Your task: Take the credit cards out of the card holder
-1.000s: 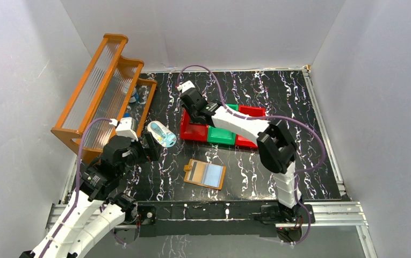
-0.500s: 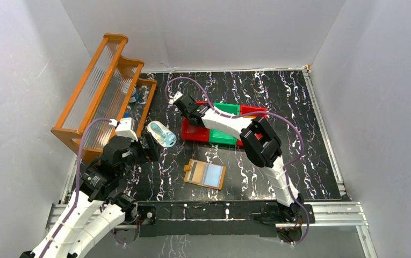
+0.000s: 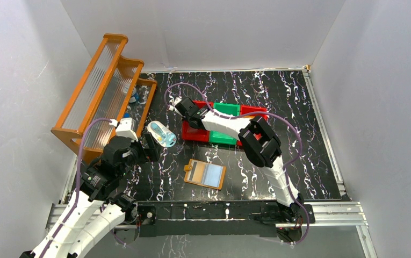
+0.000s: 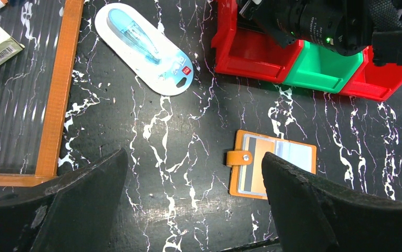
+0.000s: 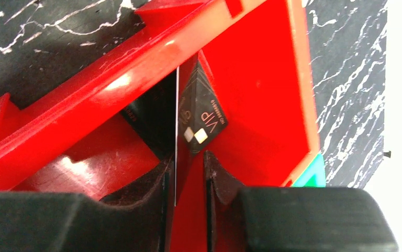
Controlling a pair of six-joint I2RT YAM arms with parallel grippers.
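Right gripper [image 5: 186,173] sits lower than before, low in red bin [image 5: 261,79]; jaws narrowly apart about black card [image 5: 203,118], grip we cannot tell. Left gripper [image 4: 193,155] gapes empty. Holder [image 3: 205,174] lies mid-table, pale card [image 3: 214,174] inside: we judge work remains.

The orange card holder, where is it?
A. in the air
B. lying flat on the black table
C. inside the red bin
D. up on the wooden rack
B: the card holder lies flat on the black table, apart from the red bin.
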